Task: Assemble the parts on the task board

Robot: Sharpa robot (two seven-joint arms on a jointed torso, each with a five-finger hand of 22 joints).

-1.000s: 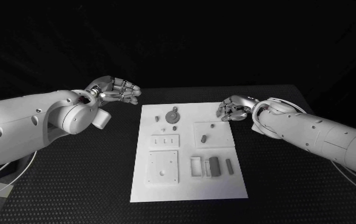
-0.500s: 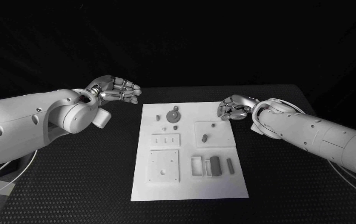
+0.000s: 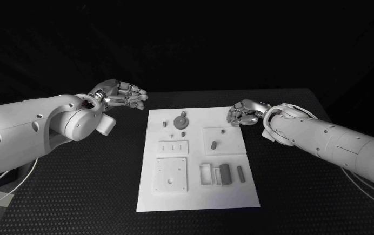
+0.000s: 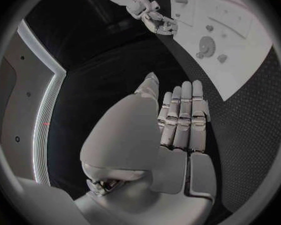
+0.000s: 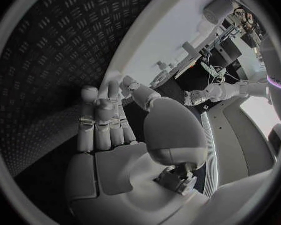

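No writing or label can be read anywhere on the task board [image 3: 199, 192], a flat white rectangular plate lying in the middle of the black table [image 3: 304, 202], whose surface is ribbed with a fine diamond-tread pattern. On the board sit small grey parts: a round disc-shaped part [image 3: 181, 121] near the far edge with a small peg [image 3: 165, 122] just beside it, a short pin [image 3: 213, 145] standing in a raised square block [image 3: 224, 140], and a dark oblong block [image 3: 224, 173] with a slim bar [image 3: 241, 173] next to it toward the near end. A square plate with holes [image 3: 171, 174] and a small slotted plate [image 3: 174, 147] lie on the board's left half.

The left hand [image 3: 121, 94] — silver, segmented — hovers off the board's far left corner, apart from every part; its fingers [image 4: 184, 115] lie straight and side by side with the thumb folded toward them, holding nothing. The right hand [image 3: 246, 113] hangs at the board's far right edge, fingers [image 5: 103, 120] curled in together — nothing sits between them. The nearest part to it, the pin in the raised block, lies just beyond its fingertips, untouched.
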